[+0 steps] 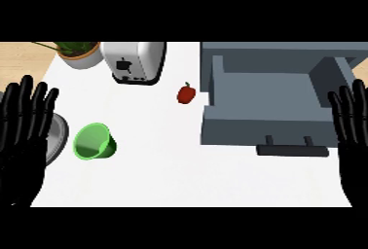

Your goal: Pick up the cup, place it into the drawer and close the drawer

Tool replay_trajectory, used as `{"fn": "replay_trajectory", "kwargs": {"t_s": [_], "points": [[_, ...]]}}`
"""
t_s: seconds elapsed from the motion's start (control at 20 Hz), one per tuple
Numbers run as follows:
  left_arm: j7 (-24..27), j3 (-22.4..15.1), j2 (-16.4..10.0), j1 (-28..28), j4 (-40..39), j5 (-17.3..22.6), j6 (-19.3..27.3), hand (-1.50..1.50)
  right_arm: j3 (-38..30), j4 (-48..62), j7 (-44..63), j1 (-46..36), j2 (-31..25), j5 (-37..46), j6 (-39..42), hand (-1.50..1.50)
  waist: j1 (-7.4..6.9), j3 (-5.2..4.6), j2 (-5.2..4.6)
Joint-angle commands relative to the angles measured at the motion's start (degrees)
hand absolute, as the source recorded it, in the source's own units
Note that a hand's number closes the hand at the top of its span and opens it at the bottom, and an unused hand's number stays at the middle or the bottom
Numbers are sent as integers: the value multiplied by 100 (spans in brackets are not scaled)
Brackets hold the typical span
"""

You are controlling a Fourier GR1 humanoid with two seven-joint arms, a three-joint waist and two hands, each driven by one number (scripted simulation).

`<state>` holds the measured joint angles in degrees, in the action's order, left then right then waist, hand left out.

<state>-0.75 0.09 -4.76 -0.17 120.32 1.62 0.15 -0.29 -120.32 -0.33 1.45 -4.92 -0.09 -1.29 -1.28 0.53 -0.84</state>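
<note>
the green cup (95,142) sits at near left, just beside a grey plate (61,138), well apart from the open drawer (259,97) at right. left hand (25,127) and right hand (352,127) both rest released, fingers straight. fingers clipping its rim could tip it over.

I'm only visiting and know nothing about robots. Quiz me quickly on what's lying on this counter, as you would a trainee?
1. True or false: the drawer stands open.
2. What colour is the cup? A red, B green, C blue.
3. Fill in: the red pepper lies between the toaster and the ____.

Key: 1 true; 2 B; 3 drawer.
</note>
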Motion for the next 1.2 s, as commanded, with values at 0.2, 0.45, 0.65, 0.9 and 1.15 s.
{"fn": "replay_trajectory", "kwargs": {"t_s": [0.2, 0.45, 0.65, 0.9, 1.15], "points": [[615, 639, -307, -143, -610, 197, -358, -150, -38, -117, 228, -91, -103, -234, 325, -150, 132, -54, 85], [268, 544, 190, -10, -856, 999, -325, -150, 232, 59, 351, -25, 81, -692, 556, -150, 136, -54, 84], [16, 511, 167, -342, -778, 837, -91, -150, 10, 445, 573, -630, -20, -699, 561, -150, 124, -53, 86], [541, 707, 96, -420, -1550, 994, -374, -150, 40, 113, 723, -412, 49, -694, 545, -150, 135, -54, 85], [285, 435, 294, -416, -1272, 693, 6, -150, 77, 497, 560, -610, 131, -516, 517, -150, 129, -53, 84]]}}
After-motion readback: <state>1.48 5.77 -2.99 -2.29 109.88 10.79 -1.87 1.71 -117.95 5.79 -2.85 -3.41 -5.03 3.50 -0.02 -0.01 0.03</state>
